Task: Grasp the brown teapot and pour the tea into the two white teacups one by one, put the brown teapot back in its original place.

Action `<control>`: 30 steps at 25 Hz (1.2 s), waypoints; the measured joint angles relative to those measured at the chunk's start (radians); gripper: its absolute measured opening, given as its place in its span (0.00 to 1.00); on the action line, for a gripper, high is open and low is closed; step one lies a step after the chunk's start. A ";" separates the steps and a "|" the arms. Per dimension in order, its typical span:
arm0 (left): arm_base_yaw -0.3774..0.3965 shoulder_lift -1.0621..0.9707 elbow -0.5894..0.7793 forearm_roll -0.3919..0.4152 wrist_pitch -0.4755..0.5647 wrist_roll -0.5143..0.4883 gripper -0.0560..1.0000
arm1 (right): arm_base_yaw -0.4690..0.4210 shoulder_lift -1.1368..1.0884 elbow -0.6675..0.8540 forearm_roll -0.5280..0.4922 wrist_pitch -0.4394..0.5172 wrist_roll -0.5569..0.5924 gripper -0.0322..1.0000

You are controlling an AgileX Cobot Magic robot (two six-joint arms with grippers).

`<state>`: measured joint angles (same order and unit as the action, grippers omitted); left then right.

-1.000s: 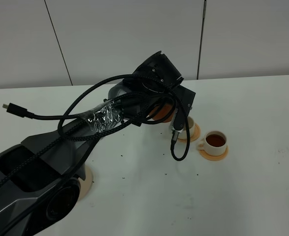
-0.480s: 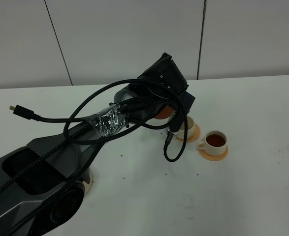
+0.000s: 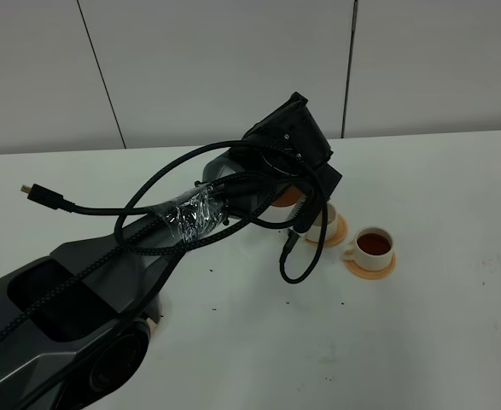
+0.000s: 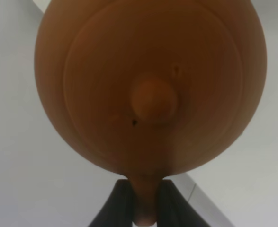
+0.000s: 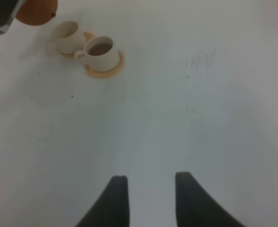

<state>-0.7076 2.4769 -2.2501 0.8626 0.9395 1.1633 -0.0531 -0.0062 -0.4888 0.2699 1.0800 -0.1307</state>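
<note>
Brown teapot (image 4: 150,85) is gripped by its loop handle between the fingers (image 4: 122,205) of the left gripper (image 4: 146,203), which is clenched tight on it. The knobbed lid (image 4: 154,99) is turned toward the wrist camera. In the high view the pot is mostly hidden behind the wrist and is held just beside the near teacup (image 3: 323,219), which is found at about four o'clock from it. A black cable (image 3: 294,256) hangs across that cup, so its contents cannot be told. The far teacup (image 3: 375,245) is placed at four o'clock again, just beside the first, and dark tea (image 3: 375,243) is seen in it. Each cup is set on an orange saucer (image 3: 371,267). The right gripper (image 5: 150,198) is held well apart from the cups over the white table (image 3: 421,342), its jaws spread and nothing grasped.
</note>
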 joint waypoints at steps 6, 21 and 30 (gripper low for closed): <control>-0.020 0.014 0.000 0.054 -0.002 0.006 0.22 | 0.000 0.000 0.000 0.000 0.000 0.000 0.26; -0.042 0.033 0.000 0.146 -0.006 0.007 0.22 | 0.000 0.000 0.000 0.000 0.000 0.000 0.26; -0.042 0.033 0.000 0.162 -0.006 0.007 0.21 | 0.000 0.000 0.000 0.000 0.000 0.000 0.26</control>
<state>-0.7499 2.5097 -2.2501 1.0249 0.9336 1.1707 -0.0531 -0.0062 -0.4888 0.2701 1.0800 -0.1307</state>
